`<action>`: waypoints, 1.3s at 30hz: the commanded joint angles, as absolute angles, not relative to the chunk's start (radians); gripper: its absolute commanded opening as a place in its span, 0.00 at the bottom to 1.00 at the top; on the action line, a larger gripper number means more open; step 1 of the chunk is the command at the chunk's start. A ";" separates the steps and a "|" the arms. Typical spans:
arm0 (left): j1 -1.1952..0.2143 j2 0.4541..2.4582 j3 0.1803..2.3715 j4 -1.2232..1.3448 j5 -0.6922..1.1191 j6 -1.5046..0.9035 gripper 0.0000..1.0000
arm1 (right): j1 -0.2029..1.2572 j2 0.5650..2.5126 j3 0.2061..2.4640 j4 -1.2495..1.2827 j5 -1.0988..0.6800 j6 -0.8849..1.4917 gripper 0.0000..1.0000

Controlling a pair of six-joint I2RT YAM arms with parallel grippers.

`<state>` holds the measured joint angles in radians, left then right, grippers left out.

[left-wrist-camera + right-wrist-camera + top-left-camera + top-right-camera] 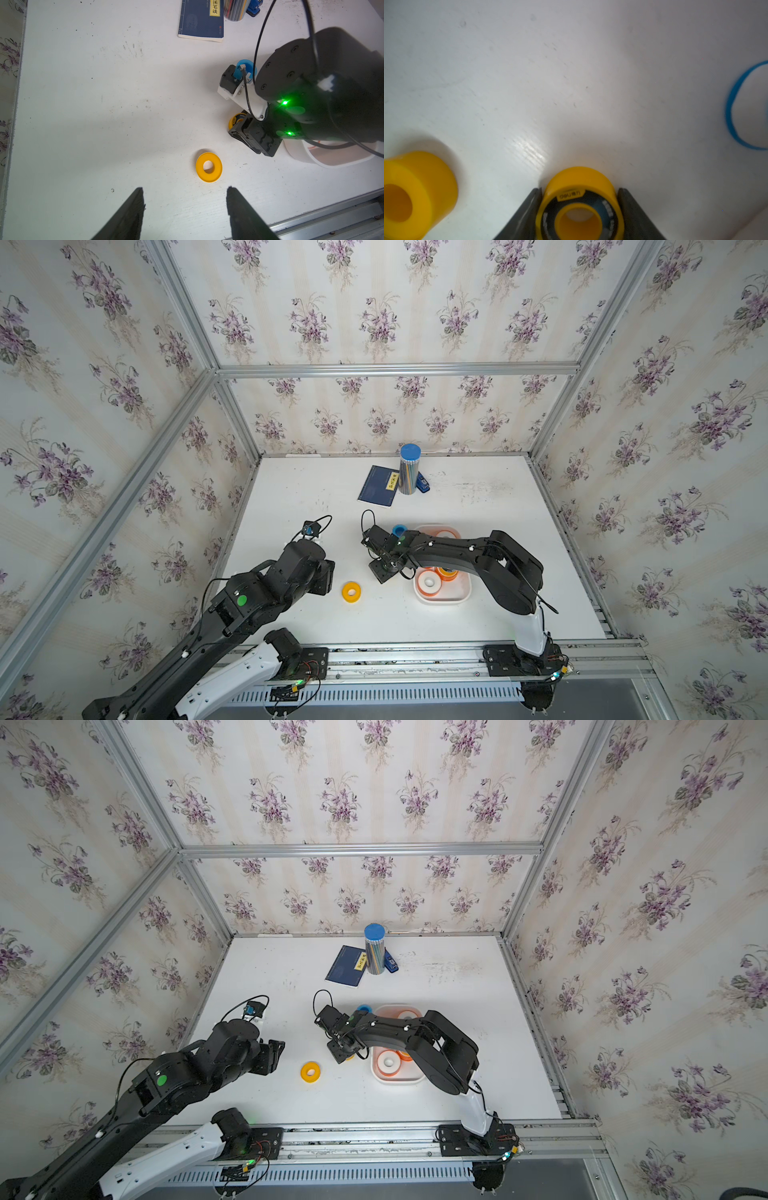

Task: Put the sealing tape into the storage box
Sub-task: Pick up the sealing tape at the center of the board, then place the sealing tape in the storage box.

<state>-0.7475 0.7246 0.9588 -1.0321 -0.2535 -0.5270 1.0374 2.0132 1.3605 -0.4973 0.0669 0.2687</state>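
In both top views the right end effector (384, 570) is down low on the white bench (291, 506). The storage box (440, 600) sits just beside it, on the robot's right side. The long side of the box runs from the robot toward the back wall. White rolls with orange rims (428, 581) lie in the box already, and the right arm hides its middle. A blue-and-white roll (399, 529) is on the bench by the far corner of the box. A plain yellow roll (351, 591) lies flat, hole up, between the two end effectors. The left end effector (328, 576) points toward it.

In the left wrist view the left end effector (185, 188) is wide and holds nothing. The plain yellow roll (208, 167) lies just ahead of the gap and does not touch the fingers. So I think that roll is the left arm's job. The same view shows a yellow roll with a black centre (235, 120) tucked under the right end effector, near the wall of the box.

In the right wrist view the fingers (525, 212) of the right end effector (579, 189) press on both sides of that roll (579, 180). It looks gripped, and it lies flat on the bench with its hole up. I think the next move is a short one: up first, then sideways to the robot's right. The roll has to clear the wall of the box.
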 commanded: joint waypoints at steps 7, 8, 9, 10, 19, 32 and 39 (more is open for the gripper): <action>-0.747 0.727 0.959 -1.028 -0.262 -0.520 0.63 | 1.038 1.902 1.363 -0.535 0.062 0.266 0.53; -0.746 0.727 0.959 -1.028 -0.265 -0.522 0.63 | 1.037 1.883 1.356 -0.537 0.060 0.265 0.53; -0.747 0.729 0.960 -1.030 -0.265 -0.522 0.64 | 1.034 1.857 1.345 -0.538 0.070 0.268 0.53; -0.747 0.729 0.962 -1.030 -0.262 -0.522 0.63 | 1.029 1.832 1.332 -0.541 0.076 0.272 0.53; -0.747 0.735 0.960 -1.027 -0.253 -0.521 0.64 | 0.928 1.520 1.072 -0.534 0.098 0.309 0.53; -0.747 0.744 0.958 -1.028 -0.263 -0.523 0.64 | 0.888 1.351 0.813 -0.480 0.033 0.357 0.52; -0.747 0.747 0.960 -1.029 -0.262 -0.523 0.64 | 0.904 1.388 0.800 -0.464 0.027 0.359 0.54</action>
